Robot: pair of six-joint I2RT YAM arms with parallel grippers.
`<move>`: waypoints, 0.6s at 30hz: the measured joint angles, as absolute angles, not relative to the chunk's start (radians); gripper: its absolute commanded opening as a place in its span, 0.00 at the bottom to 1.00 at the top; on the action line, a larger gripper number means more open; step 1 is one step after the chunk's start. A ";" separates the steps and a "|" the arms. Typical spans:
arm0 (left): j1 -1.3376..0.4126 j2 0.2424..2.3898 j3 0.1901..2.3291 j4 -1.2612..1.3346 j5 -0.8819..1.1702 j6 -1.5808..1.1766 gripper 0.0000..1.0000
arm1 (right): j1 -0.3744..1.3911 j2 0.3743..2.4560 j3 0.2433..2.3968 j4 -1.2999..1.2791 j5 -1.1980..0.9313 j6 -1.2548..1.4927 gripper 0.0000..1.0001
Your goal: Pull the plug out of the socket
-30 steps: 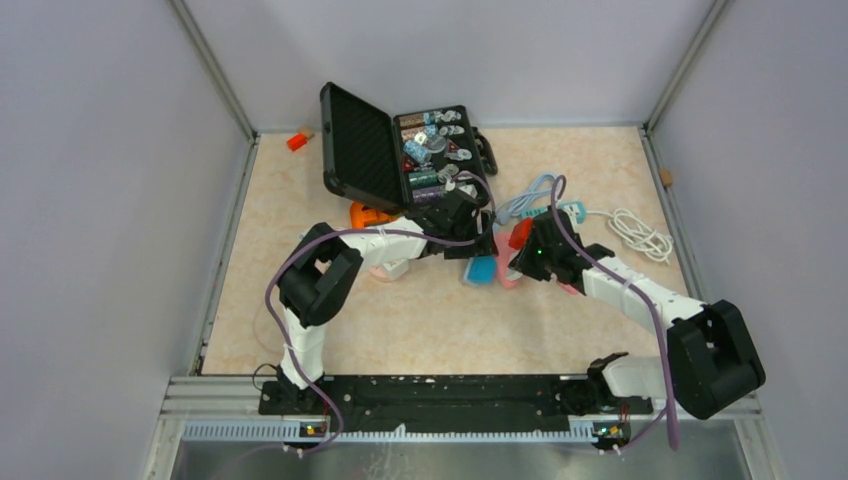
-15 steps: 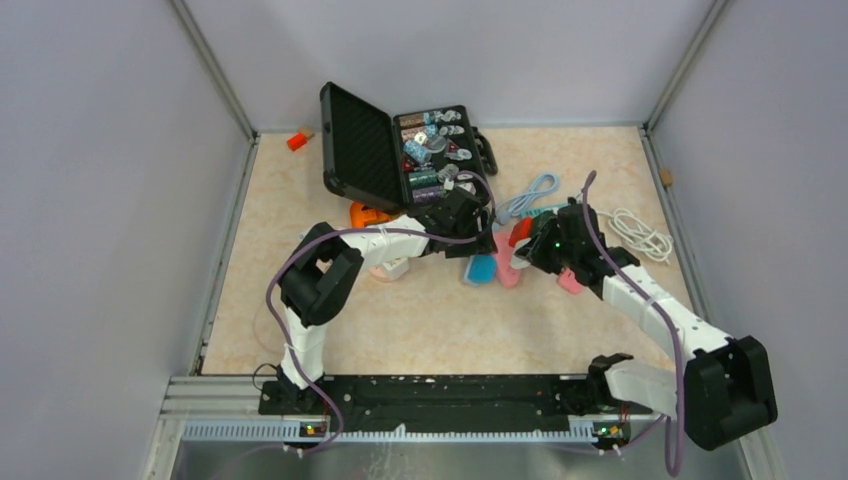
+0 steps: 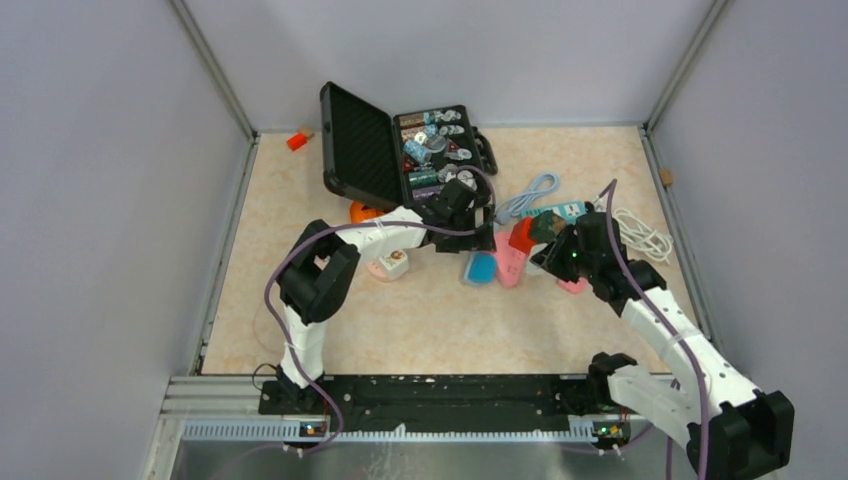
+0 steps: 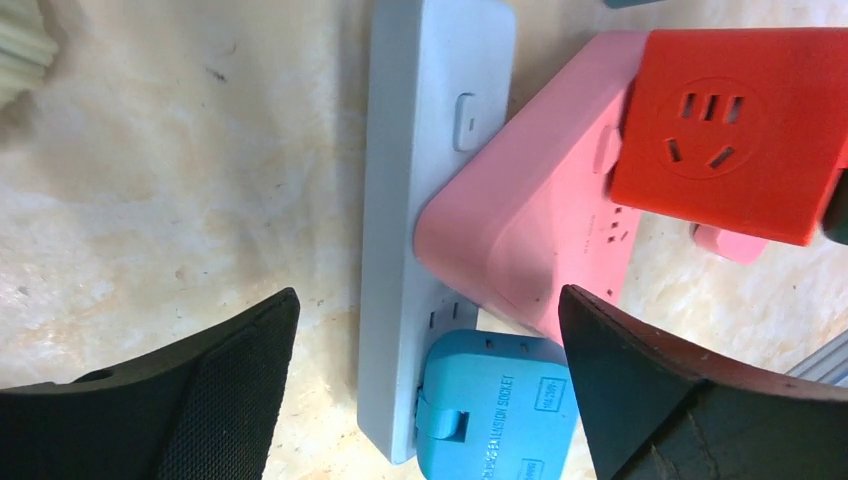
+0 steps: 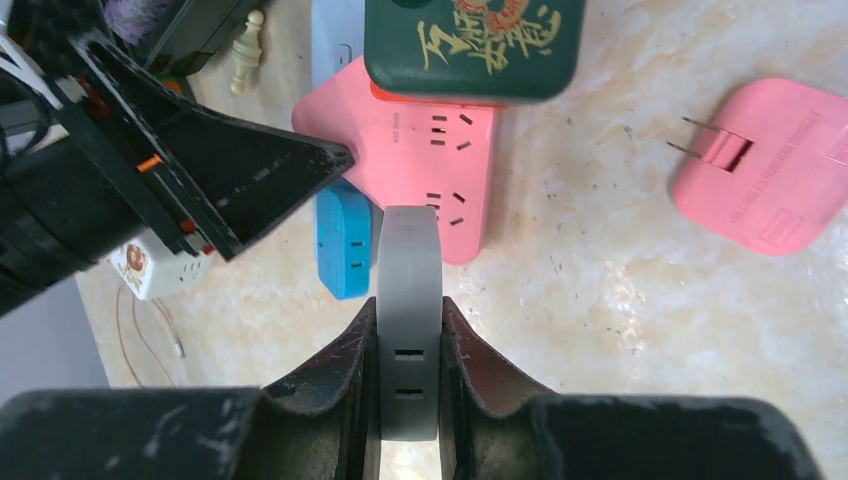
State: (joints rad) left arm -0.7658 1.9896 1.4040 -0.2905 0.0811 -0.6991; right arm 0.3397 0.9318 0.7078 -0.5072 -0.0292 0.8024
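The grey plug (image 5: 408, 260) is pinched tight in the right gripper (image 5: 408, 312), with its far end right at the near edge of the pink socket block (image 5: 420, 160). Can't tell if they touch. The left gripper (image 4: 428, 295) hangs with its jaws wide apart, holding nothing, over the white power strip (image 4: 420, 150) and the blue adapter (image 4: 490, 400) at its end.

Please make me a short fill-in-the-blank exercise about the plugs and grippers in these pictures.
The red adapter is stacked on the ___ adapter. The loose pink plug shows ___ metal prongs. The grey adapter is clamped by the ___ gripper.
Missing words: pink, two, right.
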 measured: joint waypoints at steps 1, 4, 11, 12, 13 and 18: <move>-0.764 1.990 1.416 -0.303 0.088 -0.686 0.99 | 0.339 0.914 0.707 -0.522 -0.026 0.797 0.00; -0.759 1.980 1.455 -0.321 0.104 -0.650 0.99 | 0.337 0.864 0.685 -0.551 -0.020 0.787 0.00; -0.758 1.837 1.446 -0.326 0.095 -0.599 0.99 | 0.332 0.818 0.550 -0.592 -0.001 0.790 0.00; -0.757 1.808 1.434 -0.326 0.089 -0.596 0.99 | 0.331 0.818 0.544 -0.593 -0.001 0.791 0.00; -0.757 1.782 1.422 -0.325 0.084 -0.595 0.99 | 0.328 0.818 0.530 -0.588 -0.001 0.794 0.00; -0.752 1.638 1.310 -0.307 0.047 -0.587 0.99 | 0.312 0.818 0.480 -0.536 -0.023 0.805 0.00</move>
State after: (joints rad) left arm -0.7521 1.6379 1.3098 -0.3069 0.0467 -0.5869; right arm 0.3122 0.8181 0.4805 -0.5362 -0.0227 0.8047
